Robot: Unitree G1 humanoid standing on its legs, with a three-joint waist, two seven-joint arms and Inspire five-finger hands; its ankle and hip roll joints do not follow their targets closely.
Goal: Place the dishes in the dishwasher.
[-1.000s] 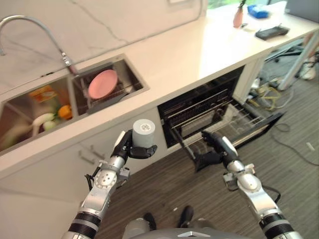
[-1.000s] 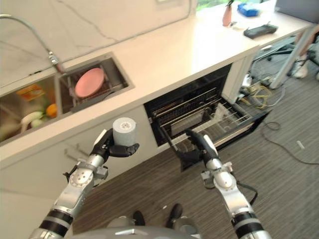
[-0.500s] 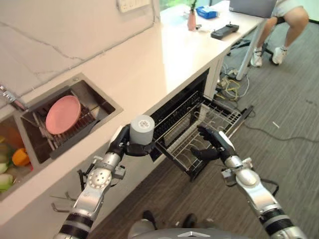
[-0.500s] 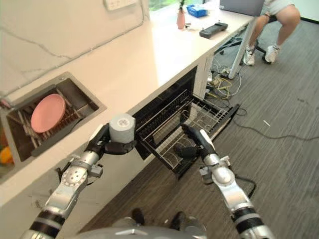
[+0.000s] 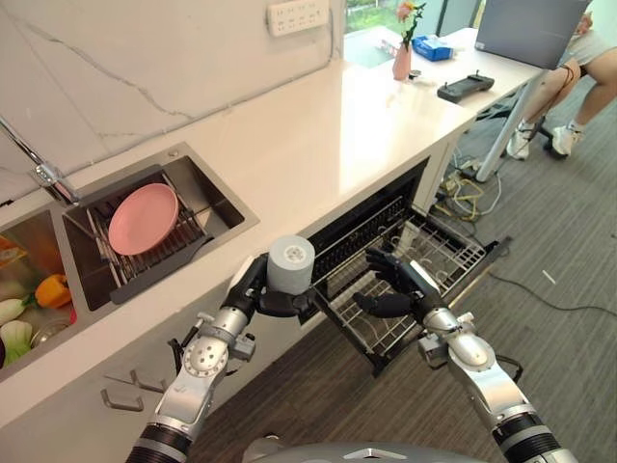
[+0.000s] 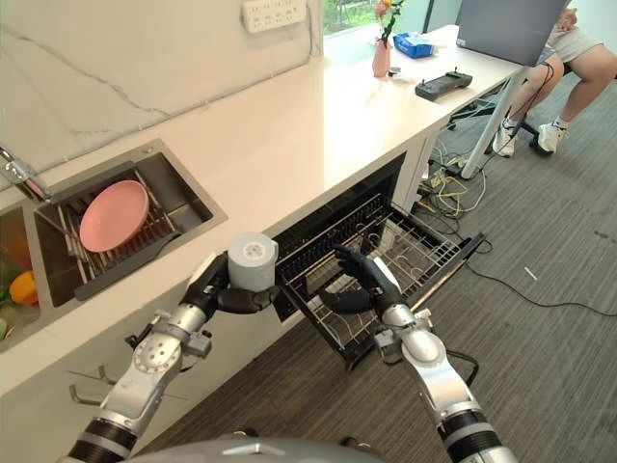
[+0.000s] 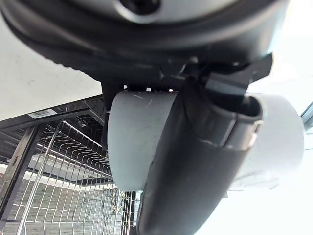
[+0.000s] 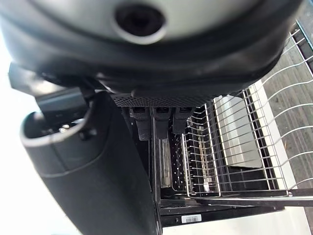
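A grey cup [image 5: 290, 263], bottom up, sits in my left hand [image 5: 247, 293], whose fingers and thumb curl round it [image 7: 142, 139]. It hangs in front of the cabinet, just left of the open dishwasher. The dishwasher's wire rack [image 5: 454, 254] is pulled out over the floor and looks bare, with a flat metal piece on its bottom [image 8: 237, 132]. My right hand [image 5: 403, 290] hovers over the rack's near left part with fingers spread and nothing in it. A pink plate [image 5: 143, 218] leans on a rack in the sink [image 5: 214, 191].
The left sink basin holds vegetables [image 5: 39, 292]. The white counter [image 5: 318, 125] carries a pink vase [image 5: 402, 60], a blue box [image 5: 435, 46] and a black controller [image 5: 466, 88] at its far end. A person's legs [image 5: 569, 106] and loose cables [image 5: 468, 198] lie beyond the dishwasher.
The camera has swung, so the whole scene shifted. The cup stays in my left hand and now sits closer to the rack's left corner. My right hand is now over the rack.
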